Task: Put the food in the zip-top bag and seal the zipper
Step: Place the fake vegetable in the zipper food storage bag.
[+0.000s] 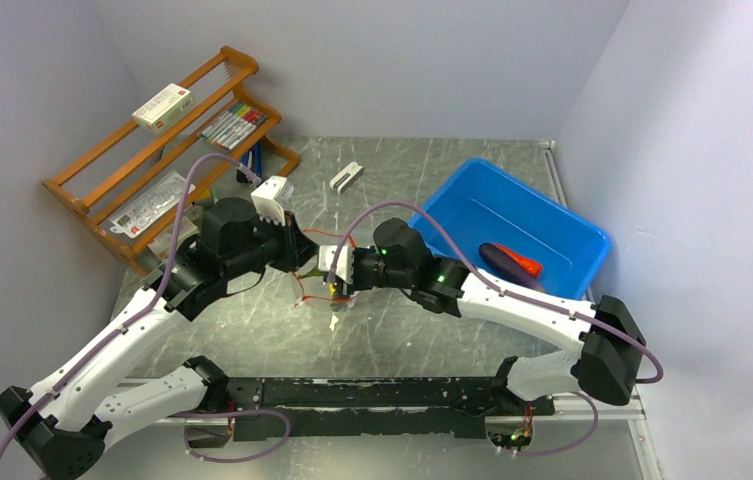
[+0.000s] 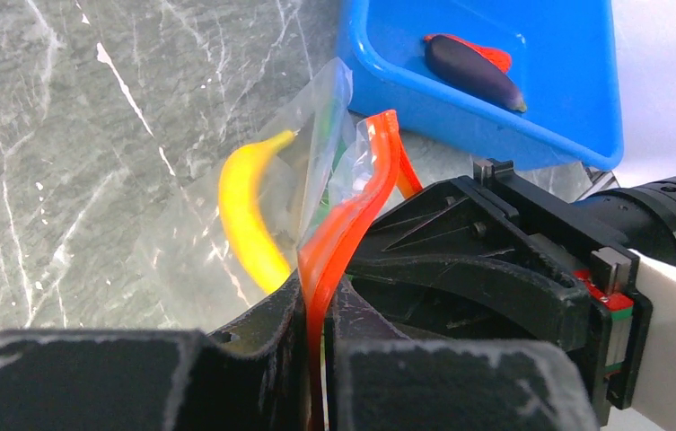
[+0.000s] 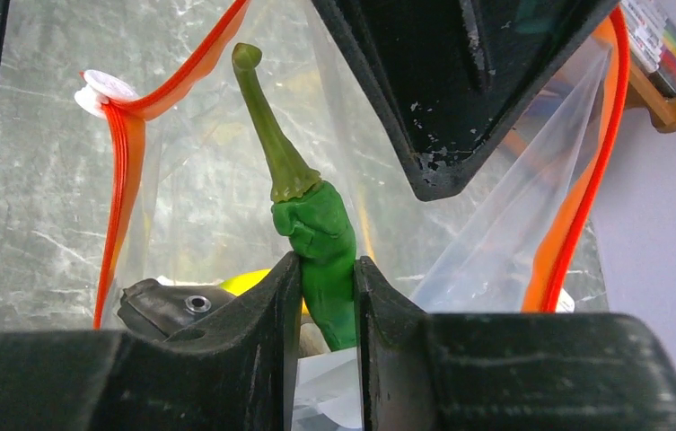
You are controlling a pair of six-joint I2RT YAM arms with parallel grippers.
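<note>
The clear zip-top bag (image 2: 316, 117) is held up above the table, mouth open. My left gripper (image 2: 327, 296) is shut on its red-orange zipper (image 2: 352, 206). My right gripper (image 3: 327, 278) is opening around the long green pod (image 3: 316, 233), stem pointing into the bag's mouth (image 3: 208, 162). A yellow banana (image 2: 249, 215) and the silver-grey fish (image 3: 168, 305) lie inside the bag. The dark purple eggplant (image 1: 497, 257) and the red-orange chili (image 1: 524, 265) lie in the blue bin (image 1: 552, 215). From above, both grippers (image 1: 304, 255) (image 1: 330, 275) meet at the bag (image 1: 314, 290).
A wooden rack (image 1: 152, 150) with markers and a white box stands at the back left. A small white object (image 1: 346, 177) lies on the table behind the arms. The blue bin sits at the right, near the wall.
</note>
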